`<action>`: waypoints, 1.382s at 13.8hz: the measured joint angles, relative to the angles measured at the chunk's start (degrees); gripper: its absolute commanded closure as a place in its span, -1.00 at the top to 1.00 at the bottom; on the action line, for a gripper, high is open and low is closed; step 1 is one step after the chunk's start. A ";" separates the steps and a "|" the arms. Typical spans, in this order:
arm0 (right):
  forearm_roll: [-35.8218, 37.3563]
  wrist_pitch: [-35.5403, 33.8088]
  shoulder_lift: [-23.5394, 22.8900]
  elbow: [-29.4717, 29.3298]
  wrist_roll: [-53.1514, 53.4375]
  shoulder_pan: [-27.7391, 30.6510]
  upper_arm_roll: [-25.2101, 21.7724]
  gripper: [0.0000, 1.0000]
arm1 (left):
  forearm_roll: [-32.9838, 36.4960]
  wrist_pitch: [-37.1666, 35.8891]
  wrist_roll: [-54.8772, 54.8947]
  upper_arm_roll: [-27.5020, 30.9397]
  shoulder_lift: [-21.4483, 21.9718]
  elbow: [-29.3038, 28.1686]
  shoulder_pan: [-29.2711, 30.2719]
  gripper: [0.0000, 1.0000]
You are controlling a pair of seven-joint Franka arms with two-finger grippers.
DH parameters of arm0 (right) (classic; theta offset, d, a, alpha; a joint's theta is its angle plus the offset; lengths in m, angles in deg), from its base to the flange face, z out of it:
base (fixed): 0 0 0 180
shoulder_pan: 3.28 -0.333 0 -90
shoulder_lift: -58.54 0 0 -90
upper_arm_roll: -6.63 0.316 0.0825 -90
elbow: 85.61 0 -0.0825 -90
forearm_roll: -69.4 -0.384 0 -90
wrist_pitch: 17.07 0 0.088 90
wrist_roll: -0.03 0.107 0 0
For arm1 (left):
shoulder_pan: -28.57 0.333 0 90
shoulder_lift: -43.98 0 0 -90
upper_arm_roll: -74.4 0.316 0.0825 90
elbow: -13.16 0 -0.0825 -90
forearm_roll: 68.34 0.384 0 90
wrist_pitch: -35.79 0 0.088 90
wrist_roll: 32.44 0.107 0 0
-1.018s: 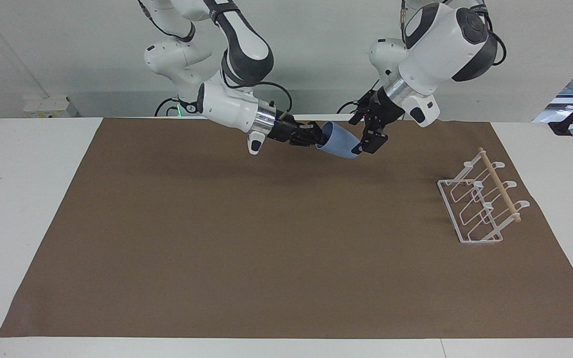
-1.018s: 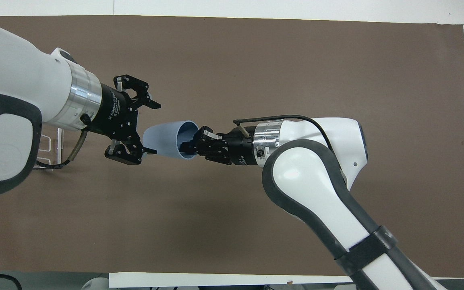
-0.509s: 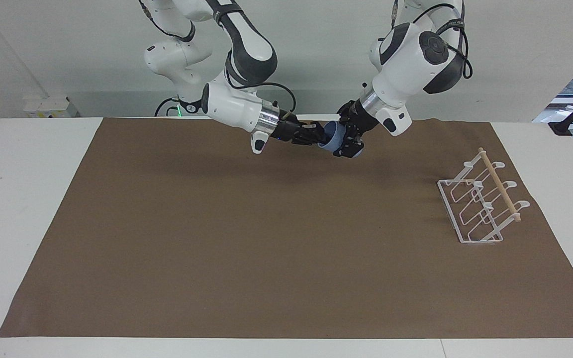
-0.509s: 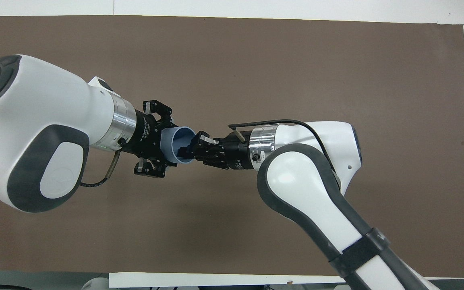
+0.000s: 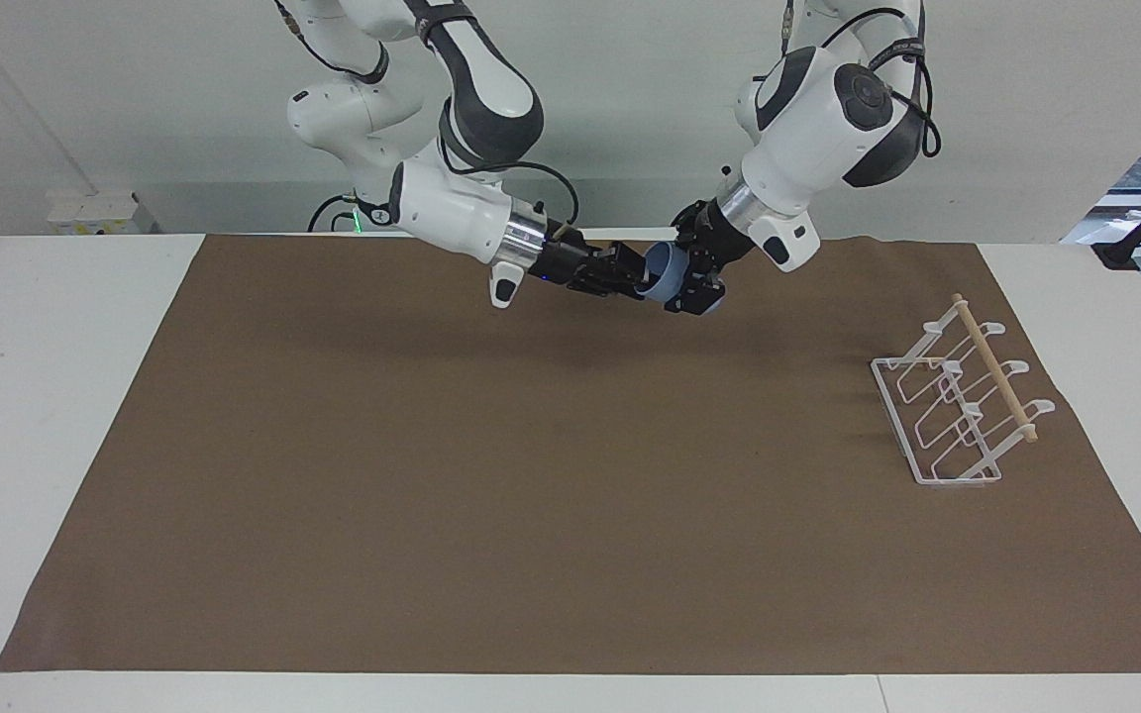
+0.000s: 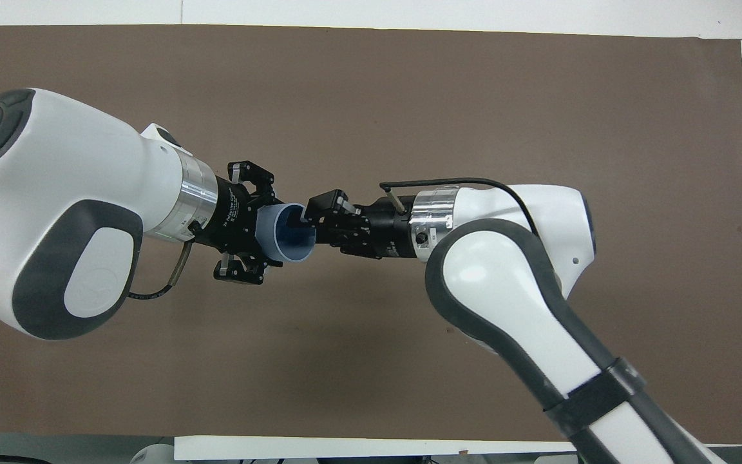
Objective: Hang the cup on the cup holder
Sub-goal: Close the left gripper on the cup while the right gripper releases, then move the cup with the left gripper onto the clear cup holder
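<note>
- Both grippers meet at the cup [image 5: 665, 274] in mid-air over the brown mat [image 5: 570, 555]
- left gripper [image 5: 694, 285] clamps its base
- right gripper [image 6: 303, 219] fingers spread at its rim

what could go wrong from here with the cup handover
1. The cup hangs in mid-air over the mat, gripped around its base end by the left gripper; if that grip is loose, it may drop.
2. The right gripper, open, sits at the rim, so pulling away could snag the cup and tilt it.
3. The cup holder stands at the left arm's end, so a long carry follows.
</note>
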 measured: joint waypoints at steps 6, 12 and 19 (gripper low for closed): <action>40.05 -21.00 4.38 -5.59 -2.68 27.25 -1.33 0.99 | 37.55 -8.04 -0.05 0.70 -2.65 -0.05 3.17 -1.00; 73.85 -40.00 5.76 -17.91 -3.03 31.53 -1.19 0.99 | 83.48 -16.14 -0.97 0.51 -11.38 0.07 2.06 -1.00; 77.44 -53.96 5.21 -28.49 -7.15 34.69 -1.04 0.99 | 110.16 -27.18 -13.40 1.10 -24.52 1.72 4.09 -1.00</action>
